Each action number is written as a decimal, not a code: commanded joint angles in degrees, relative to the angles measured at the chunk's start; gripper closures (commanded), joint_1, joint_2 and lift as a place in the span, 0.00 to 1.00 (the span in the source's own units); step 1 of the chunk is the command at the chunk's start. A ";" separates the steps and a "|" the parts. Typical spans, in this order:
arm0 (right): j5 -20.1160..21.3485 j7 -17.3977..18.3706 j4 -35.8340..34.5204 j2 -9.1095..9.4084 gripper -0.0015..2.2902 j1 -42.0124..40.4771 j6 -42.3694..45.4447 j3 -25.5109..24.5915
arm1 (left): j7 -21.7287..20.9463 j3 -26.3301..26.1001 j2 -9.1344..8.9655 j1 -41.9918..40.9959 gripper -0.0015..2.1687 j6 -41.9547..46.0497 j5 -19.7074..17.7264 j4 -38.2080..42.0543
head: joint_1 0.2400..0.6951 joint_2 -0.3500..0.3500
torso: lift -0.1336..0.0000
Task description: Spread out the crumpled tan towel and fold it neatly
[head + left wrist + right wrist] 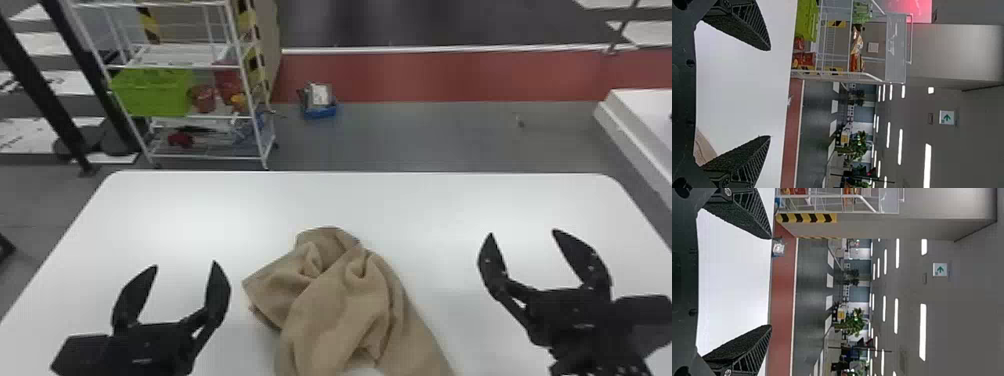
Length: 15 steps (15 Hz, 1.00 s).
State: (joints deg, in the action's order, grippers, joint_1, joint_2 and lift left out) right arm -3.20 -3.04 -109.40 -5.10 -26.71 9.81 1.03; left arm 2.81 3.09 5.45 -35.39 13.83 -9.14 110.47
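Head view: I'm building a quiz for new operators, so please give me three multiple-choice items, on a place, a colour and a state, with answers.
1. Where is the tan towel?
A) on the floor
B) on the white table, between left gripper and right gripper
C) over a chair

2. What colour is the bin on the wire rack?
A) blue
B) white
C) lime green

3. How is the left gripper?
A) open, empty
B) shut, empty
C) shut on cloth

1 B: one gripper shows either side of it.
2 C: its front is bright green.
3 A: its fingertips stand apart, nothing between.
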 commanded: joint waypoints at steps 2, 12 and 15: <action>-2.95 -3.46 -3.54 -0.08 0.03 0.08 -5.21 1.00 | 0.00 -0.02 0.00 -0.29 0.04 -0.08 0.00 0.19 | 1.00 0.64 | 0.08; -8.14 -14.62 -9.78 -0.26 0.05 8.52 -38.43 1.88 | 0.00 -0.02 0.09 -0.38 0.04 0.10 0.00 0.27 | 1.00 0.76 | 0.08; -10.16 -14.62 -9.78 -0.17 0.05 12.83 -44.23 4.16 | 0.00 -0.02 0.09 -0.38 0.04 0.10 0.00 0.36 | 1.00 0.80 | 0.08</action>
State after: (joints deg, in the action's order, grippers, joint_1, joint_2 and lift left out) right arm -12.62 -17.66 -119.18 -5.34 -15.90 -31.22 4.05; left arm 2.81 3.02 5.54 -35.76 13.91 -9.14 110.82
